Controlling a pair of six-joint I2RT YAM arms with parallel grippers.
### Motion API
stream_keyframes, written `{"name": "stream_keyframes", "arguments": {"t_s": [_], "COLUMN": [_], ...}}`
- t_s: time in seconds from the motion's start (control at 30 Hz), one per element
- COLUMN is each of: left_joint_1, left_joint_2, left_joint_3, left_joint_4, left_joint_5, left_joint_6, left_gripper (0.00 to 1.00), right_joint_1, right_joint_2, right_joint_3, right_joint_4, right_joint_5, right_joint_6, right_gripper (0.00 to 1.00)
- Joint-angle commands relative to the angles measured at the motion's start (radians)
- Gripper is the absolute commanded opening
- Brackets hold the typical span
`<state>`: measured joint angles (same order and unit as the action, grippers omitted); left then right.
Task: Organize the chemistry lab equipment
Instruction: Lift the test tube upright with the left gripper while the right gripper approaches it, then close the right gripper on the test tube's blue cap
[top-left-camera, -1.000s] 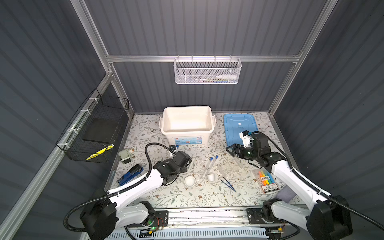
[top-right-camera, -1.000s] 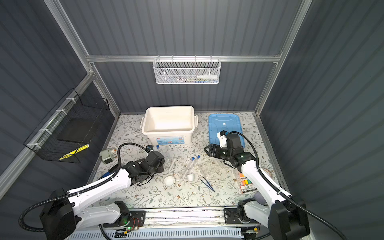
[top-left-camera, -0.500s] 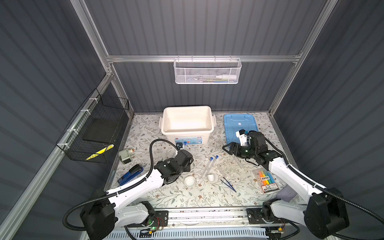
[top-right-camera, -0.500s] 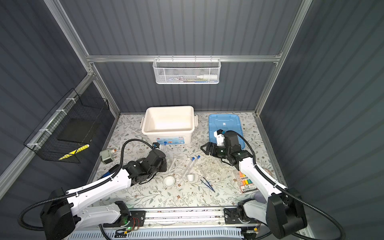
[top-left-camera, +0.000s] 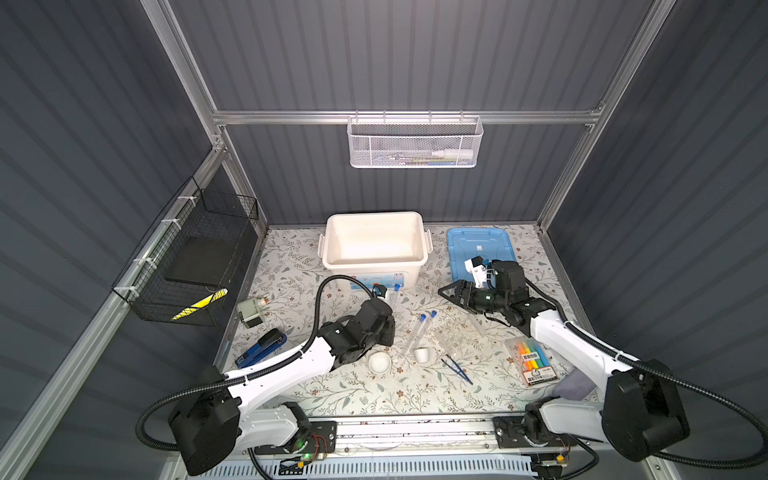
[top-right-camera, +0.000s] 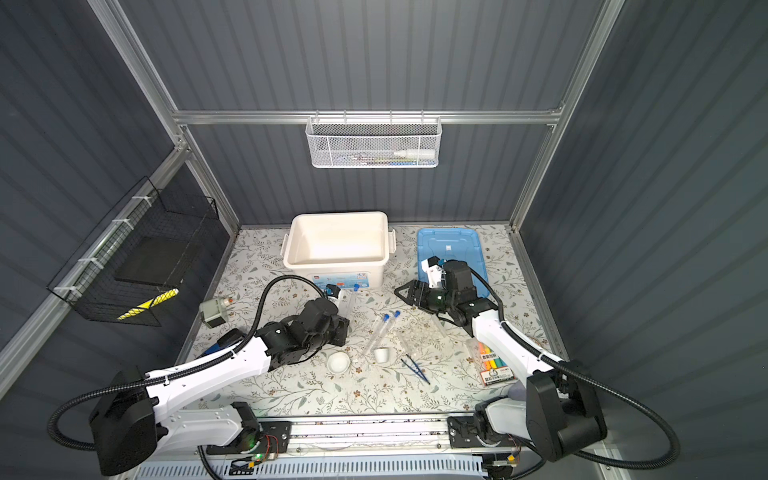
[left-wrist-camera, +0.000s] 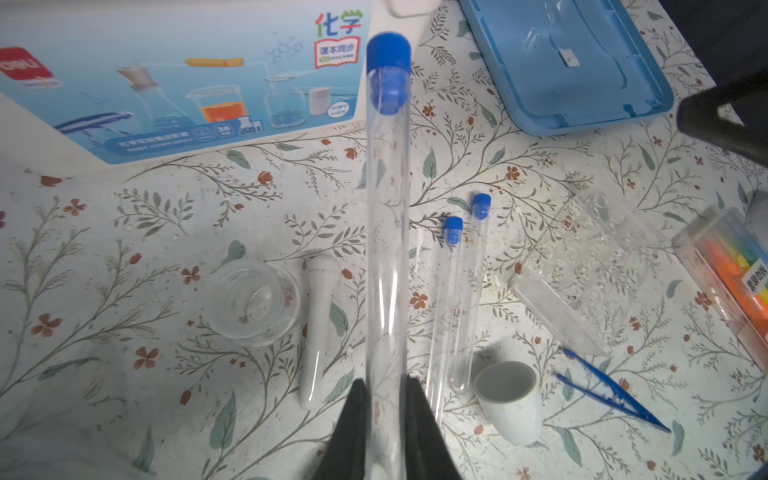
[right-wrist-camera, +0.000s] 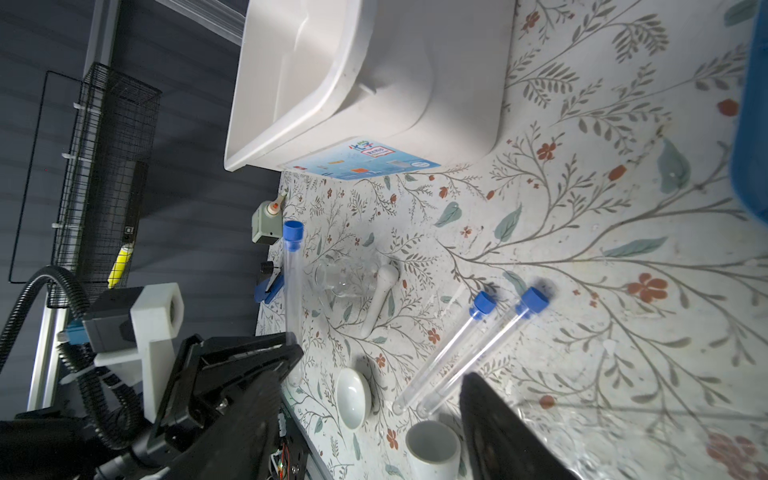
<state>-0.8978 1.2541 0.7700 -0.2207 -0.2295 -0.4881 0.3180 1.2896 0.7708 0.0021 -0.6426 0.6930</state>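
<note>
Now the left gripper pinches one blue-capped test tube near its base, right gripper gaping, holding nothing.

Light falls from above in both top views: the floral bench is bright, the walls dim, shadows soft beneath the arms. The left wrist view is pale and hazy, with the left end effector dark and soft-edged. In the right wrist view the blue lid blurs and the bench glares white.
</note>
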Motion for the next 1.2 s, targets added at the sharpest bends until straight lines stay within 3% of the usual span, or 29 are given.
{"name": "stream_keyframes", "arguments": {"t_s": [0.0,0.5,1.17], "left_joint_1": [-0.018,-0.061,-0.072], "left_joint_2": [0.037,0.158,0.172], "left_joint_3": [0.046,0.098,0.101], "left_joint_4": [0.056,0.132,0.151], "left_joint_5": [0.065,0.158,0.205], "left_joint_6": [0.051,0.087,0.111], "left_gripper": [0.05,0.05,0.05], "right_joint_1": [0.006,0.035,0.057], "right_joint_2": [0.013,0.152,0.224], "right_joint_3": [-0.002,0.003,0.015], "right_joint_4": [0.067,0.210,0.287], "right_joint_5": [-0.042,-0.099,-0.118], "right_joint_6": [0.044,0.141,0.212], "right_gripper": [0.69,0.60,0.45]}}
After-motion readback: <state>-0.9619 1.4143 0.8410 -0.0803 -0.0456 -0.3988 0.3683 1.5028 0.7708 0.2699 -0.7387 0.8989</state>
